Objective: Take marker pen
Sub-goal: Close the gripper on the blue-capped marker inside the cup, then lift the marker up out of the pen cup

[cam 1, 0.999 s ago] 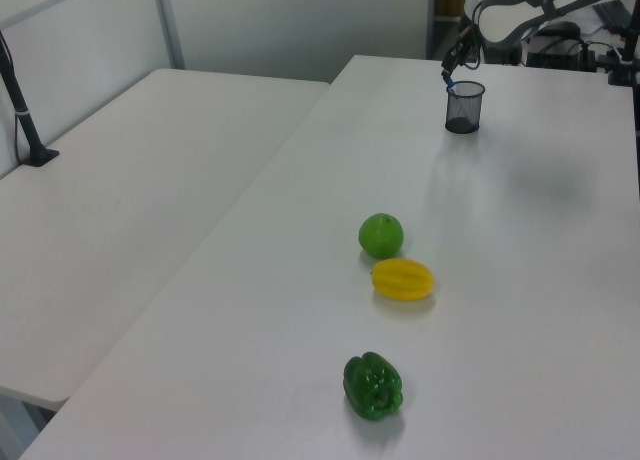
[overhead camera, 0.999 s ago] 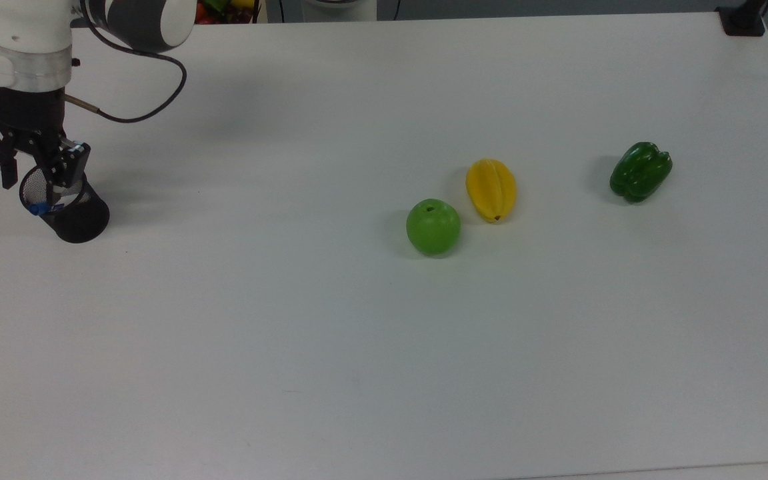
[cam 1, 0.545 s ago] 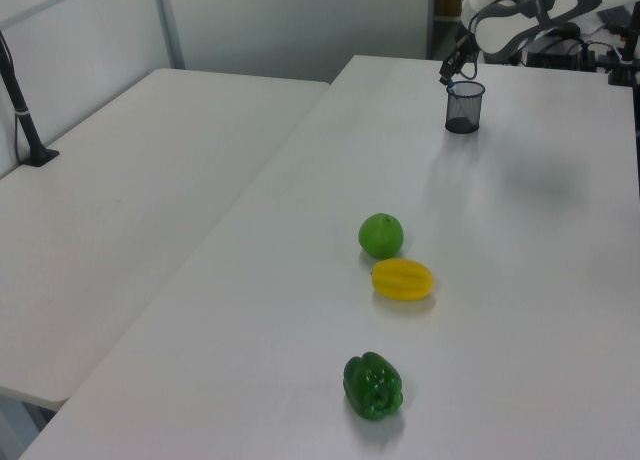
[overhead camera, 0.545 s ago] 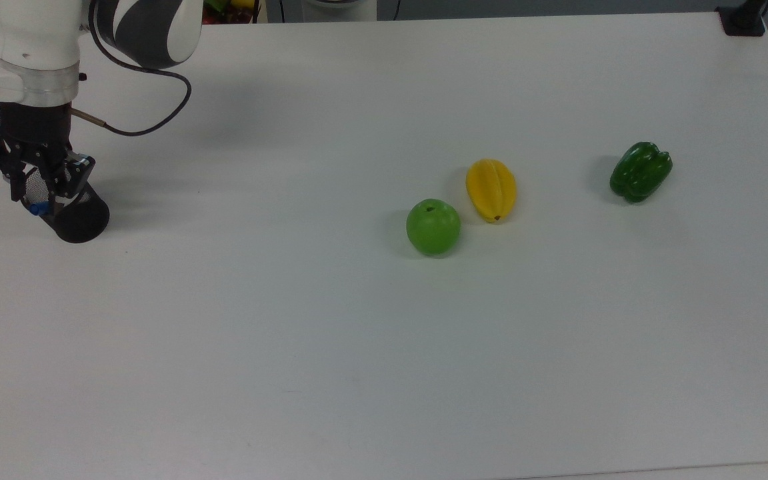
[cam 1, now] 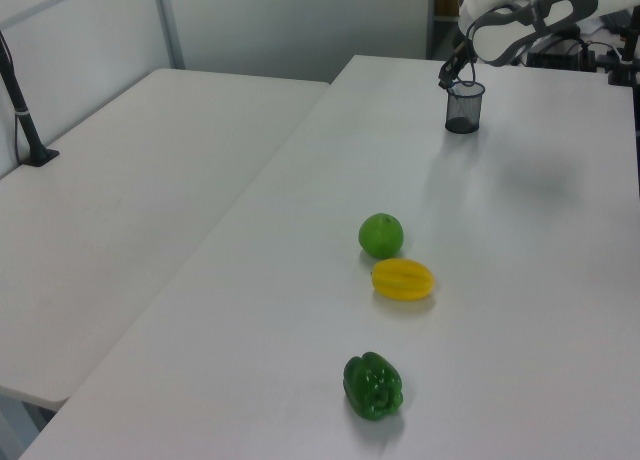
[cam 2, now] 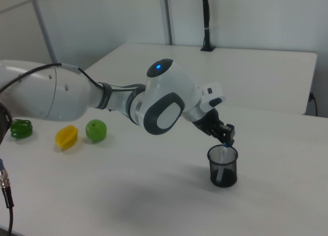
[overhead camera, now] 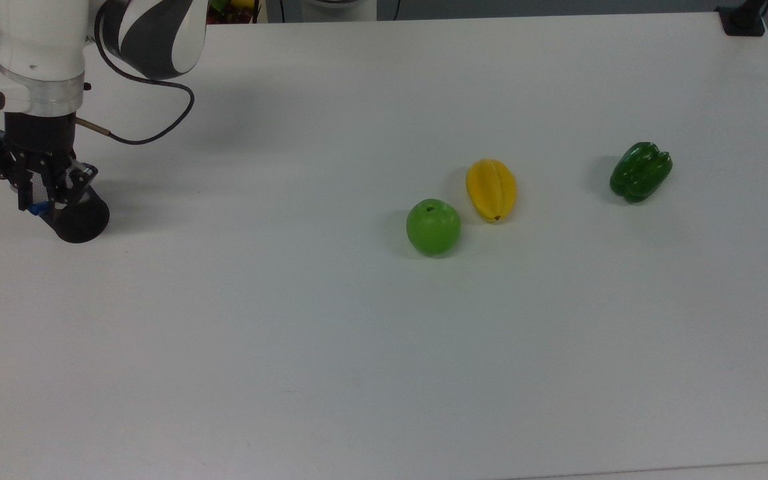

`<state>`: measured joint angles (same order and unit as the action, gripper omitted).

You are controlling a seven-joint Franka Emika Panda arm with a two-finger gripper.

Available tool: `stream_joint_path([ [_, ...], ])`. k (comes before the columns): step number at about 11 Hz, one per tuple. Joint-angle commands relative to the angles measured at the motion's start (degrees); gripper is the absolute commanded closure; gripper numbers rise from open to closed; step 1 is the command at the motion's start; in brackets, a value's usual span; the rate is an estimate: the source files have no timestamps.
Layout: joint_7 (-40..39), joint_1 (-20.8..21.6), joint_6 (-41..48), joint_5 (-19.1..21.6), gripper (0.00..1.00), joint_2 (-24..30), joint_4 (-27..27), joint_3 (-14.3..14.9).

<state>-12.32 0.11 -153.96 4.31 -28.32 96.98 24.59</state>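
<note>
The marker pen (overhead camera: 36, 209) stands tilted inside a black mesh cup (overhead camera: 81, 220) at the top view's left; its blue end pokes out at the cup's rim. In the right view the white barrel of the marker pen (cam 2: 223, 155) shows through the mesh of the cup (cam 2: 223, 172). My gripper (overhead camera: 41, 197) hangs right over the cup's mouth, at the marker's upper end. The right view has the gripper (cam 2: 225, 138) touching or just above the blue end. In the left view the gripper (cam 1: 447, 78) sits at the rim of the cup (cam 1: 464, 108).
A green apple (overhead camera: 433, 227), a yellow starfruit (overhead camera: 491, 190) and a green bell pepper (overhead camera: 640, 171) lie apart toward the top view's right. The white table (overhead camera: 291, 333) stretches wide between them and the cup. A second table stands at the left view's left.
My gripper has come down and shifted slightly toward the cup's mouth, closing in on the marker's blue end. The marker, cup and fruit have not moved.
</note>
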Motion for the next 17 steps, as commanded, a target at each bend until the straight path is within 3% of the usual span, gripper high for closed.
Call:
stream_joint_path([
  [1, -1.66, 0.06, -1.43, 0.0, 0.95, 0.28, 0.58, -0.16],
  [2, -2.53, 0.06, -1.43, 0.0, 1.0, 0.19, 0.66, -0.25],
  [7, -3.07, -0.2, -0.82, 0.17, 1.0, 2.29, 0.49, -0.16],
  [13, -2.8, -0.38, 2.51, 1.14, 1.0, 11.68, 0.22, -0.25],
  [17, -2.63, 1.28, 12.69, 1.84, 1.0, 19.16, -1.53, -0.51],
])
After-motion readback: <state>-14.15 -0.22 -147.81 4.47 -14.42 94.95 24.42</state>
